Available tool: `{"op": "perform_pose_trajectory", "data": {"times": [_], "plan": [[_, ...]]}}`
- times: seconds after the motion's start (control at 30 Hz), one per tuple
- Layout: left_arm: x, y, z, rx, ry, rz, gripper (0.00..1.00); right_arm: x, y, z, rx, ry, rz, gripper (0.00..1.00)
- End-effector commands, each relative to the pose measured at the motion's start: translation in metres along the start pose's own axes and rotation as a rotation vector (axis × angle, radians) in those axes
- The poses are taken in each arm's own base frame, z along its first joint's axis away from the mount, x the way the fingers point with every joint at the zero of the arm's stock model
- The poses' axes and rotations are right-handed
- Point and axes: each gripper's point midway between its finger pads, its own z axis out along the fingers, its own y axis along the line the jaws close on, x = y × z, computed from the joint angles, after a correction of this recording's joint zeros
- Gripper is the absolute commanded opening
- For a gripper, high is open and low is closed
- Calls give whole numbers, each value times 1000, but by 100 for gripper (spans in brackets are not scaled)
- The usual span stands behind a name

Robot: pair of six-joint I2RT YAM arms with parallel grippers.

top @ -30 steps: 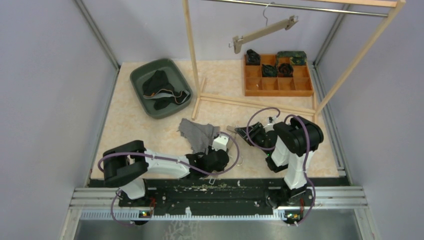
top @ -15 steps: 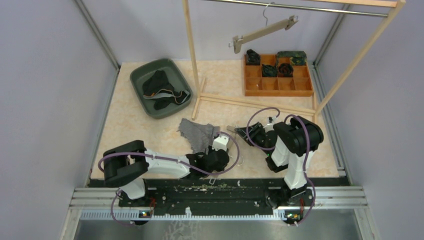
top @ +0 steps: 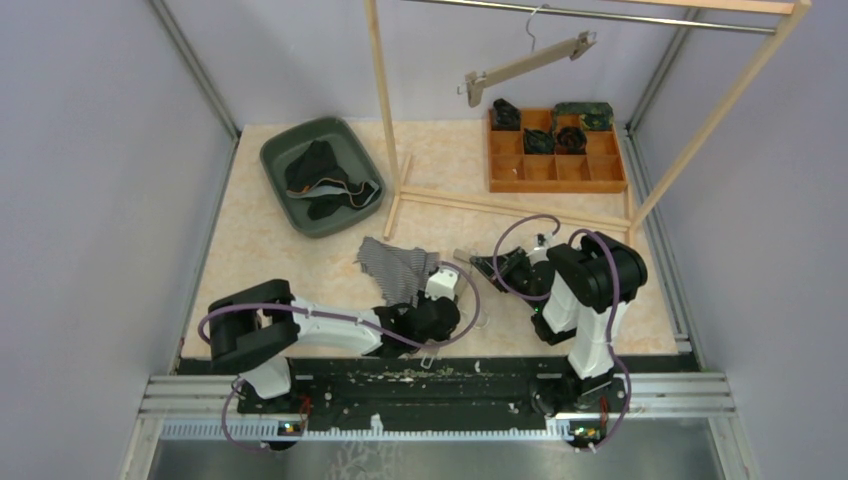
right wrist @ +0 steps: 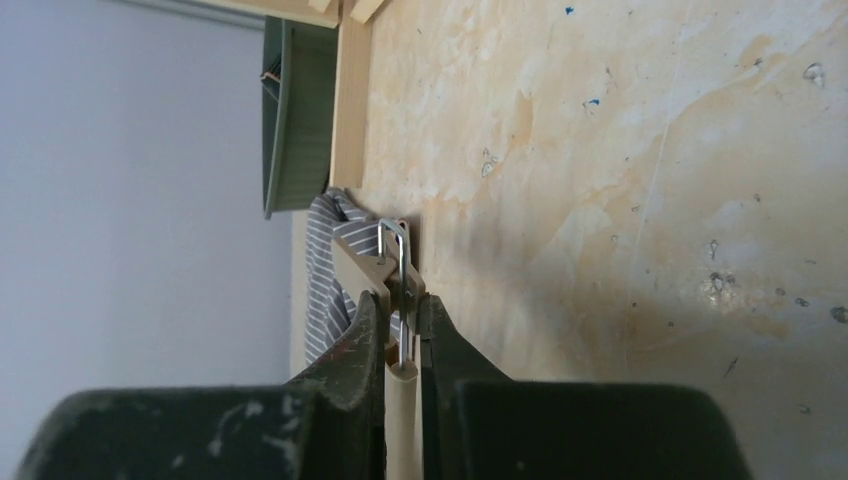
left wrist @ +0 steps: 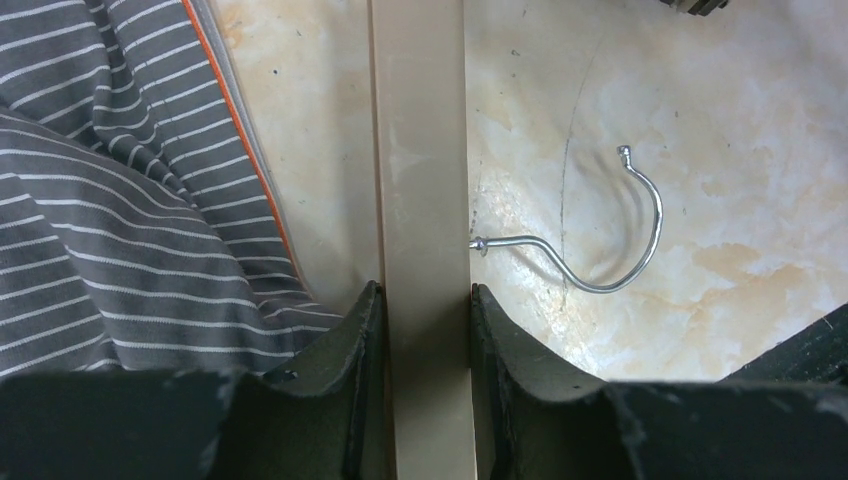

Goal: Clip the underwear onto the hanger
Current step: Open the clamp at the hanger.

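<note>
A beige wooden hanger (left wrist: 420, 180) lies flat on the table, its metal hook (left wrist: 625, 235) pointing right. My left gripper (left wrist: 420, 310) is shut on the hanger's bar, just behind the hook; in the top view the left gripper (top: 440, 312) is near the table's front edge. The grey striped underwear (left wrist: 120, 200) lies against the bar's left side, with its orange-edged hem slanting away from the wood. My right gripper (right wrist: 402, 310) is shut on the hanger's end clip (right wrist: 396, 255), and a fold of underwear (right wrist: 322, 265) shows just beyond it. In the top view the right gripper (top: 480, 263) is beside the underwear (top: 395, 265).
A green bin (top: 275, 160) of dark clothes stands at the back left. A wooden compartment tray (top: 556, 172) with rolled garments is at the back right. A wooden rack's base (top: 500, 205) crosses mid-table, and a second hanger (top: 528, 62) hangs from its rail.
The right gripper's jaws have come together on the hanger's end clip. The left arm, hanger and underwear have stayed in place.
</note>
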Motion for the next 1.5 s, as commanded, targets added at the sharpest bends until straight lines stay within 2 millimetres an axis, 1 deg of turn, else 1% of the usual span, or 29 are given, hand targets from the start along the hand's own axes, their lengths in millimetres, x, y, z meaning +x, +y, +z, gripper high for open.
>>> {"op": "perform_pose_trajectory", "data": {"times": [0.0,0.37,0.5,0.57,0.6,0.63,0.67,0.7,0.73,0.77,0.87,0.97,1.03,1.13,1.2,1.27,1.37,1.47], "plan": [[-14,-8,2,13,-33,-25,0,-25,42,1,-172,-105,-63,0],[-15,-9,2,12,-32,-25,0,-27,41,-2,-167,-116,-65,0],[-16,-8,2,7,-32,-30,6,-27,42,-3,-168,-119,-68,0],[-16,-8,2,5,-32,-31,13,-27,43,-3,-169,-121,-70,0],[-16,-7,2,-1,-31,-29,25,-28,43,-3,-169,-122,-70,0],[-16,-6,2,-9,-31,-30,40,-27,43,-4,-169,-121,-71,0],[-16,-4,1,-17,-31,-33,52,-27,43,-4,-169,-122,-71,0],[-17,-2,0,-27,-32,-36,61,-28,43,-4,-169,-123,-72,0],[-18,0,-1,-35,-36,-38,66,-28,43,-5,-169,-124,-74,0],[-21,2,-3,-42,-44,-41,69,-28,43,-5,-169,-125,-76,0],[-36,3,-12,-40,-80,-55,70,-28,42,-6,-168,-121,-81,0],[-59,4,-27,-33,-138,-72,72,-27,42,-8,-169,-116,-85,0],[-78,9,-39,-40,-193,-90,74,-27,42,-10,-171,-113,-91,0],[-103,23,-48,-56,-253,-114,75,-27,45,-12,-181,-110,-99,0],[-114,31,-49,-55,-267,-121,75,-27,46,-13,-187,-109,-101,0],[-123,42,-45,-69,-274,-126,75,-26,47,-13,-191,-106,-102,0],[-126,53,-36,-82,-262,-122,75,-26,48,-14,-193,-101,-101,0],[-123,65,-20,-98,-240,-123,74,-25,48,-14,-195,-99,-101,0]]}}
